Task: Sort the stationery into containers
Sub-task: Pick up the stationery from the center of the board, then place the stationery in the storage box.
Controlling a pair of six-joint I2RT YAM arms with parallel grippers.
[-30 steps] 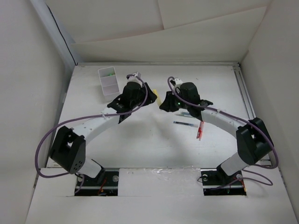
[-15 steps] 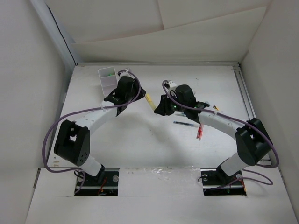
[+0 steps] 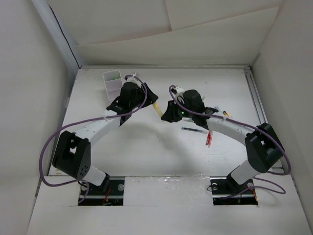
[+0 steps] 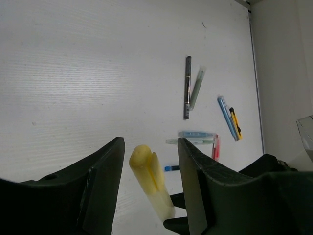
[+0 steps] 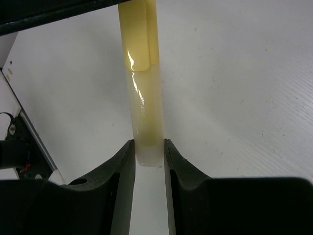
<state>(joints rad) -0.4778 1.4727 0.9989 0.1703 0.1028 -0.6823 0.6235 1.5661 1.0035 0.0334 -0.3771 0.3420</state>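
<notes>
Right wrist view: the right hand pinches one end of a yellow marker. The left hand is spread, its fingers flanking the other end without touching. The marker is right of the box; pens lie farther right.

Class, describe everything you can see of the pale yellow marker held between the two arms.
The pale yellow translucent plastic marker is a slim, glossy cylinder, deeper yellow at one end and paler and clearer at the other. The right tool is shut on the paler end. The deeper yellow, rounded end, which bears a lengthwise groove, sits between the fingers of the left tool, with a gap on each side. It appears to be raised off the table.
</notes>
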